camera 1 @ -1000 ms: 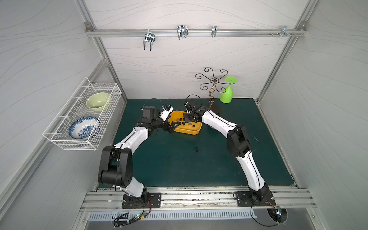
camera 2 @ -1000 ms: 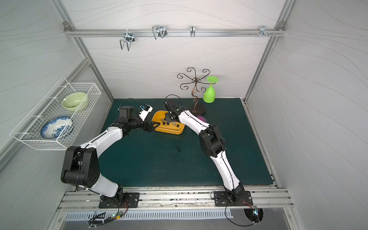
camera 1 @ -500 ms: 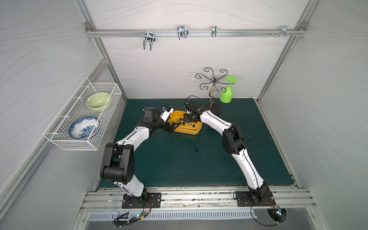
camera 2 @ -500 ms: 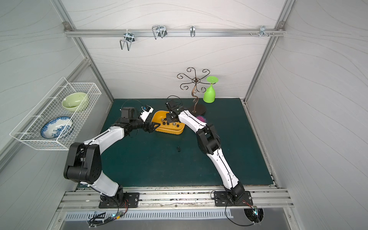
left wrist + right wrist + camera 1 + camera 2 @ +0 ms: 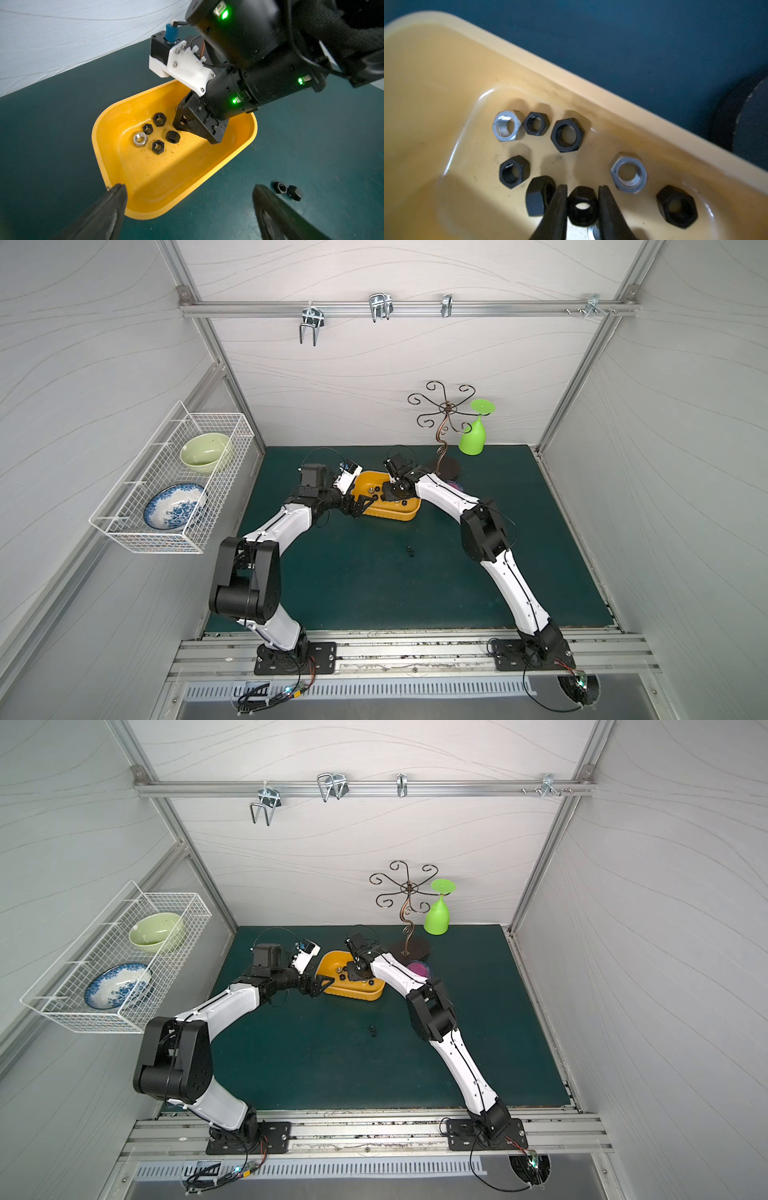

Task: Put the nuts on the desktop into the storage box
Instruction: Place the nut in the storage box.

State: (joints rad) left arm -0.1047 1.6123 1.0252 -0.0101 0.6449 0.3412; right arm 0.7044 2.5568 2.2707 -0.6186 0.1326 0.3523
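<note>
The yellow storage box (image 5: 390,516) (image 5: 353,994) lies at the back middle of the dark green desktop (image 5: 374,593). Several black and silver nuts (image 5: 158,133) (image 5: 566,135) lie on its floor. My right gripper (image 5: 582,187) reaches down into the box, shut on a black nut (image 5: 582,205) held just above the floor. My left gripper (image 5: 188,187) (image 5: 365,504) stands wide open and empty at the box's left corner (image 5: 143,214), low over the desktop. Two black nuts (image 5: 410,550) (image 5: 372,1030) (image 5: 286,190) lie together on the desktop in front of the box.
A white wire basket (image 5: 174,481) with two bowls hangs on the left wall. A scrolled metal stand (image 5: 446,435), an upturned green glass (image 5: 473,439) and a small bowl with a pink ball (image 5: 419,969) sit behind the right arm. A grey rail (image 5: 395,651) runs along the front.
The right arm's elbow has shifted slightly to the left. Both grippers stay at the box, the right one still shut on its nut.
</note>
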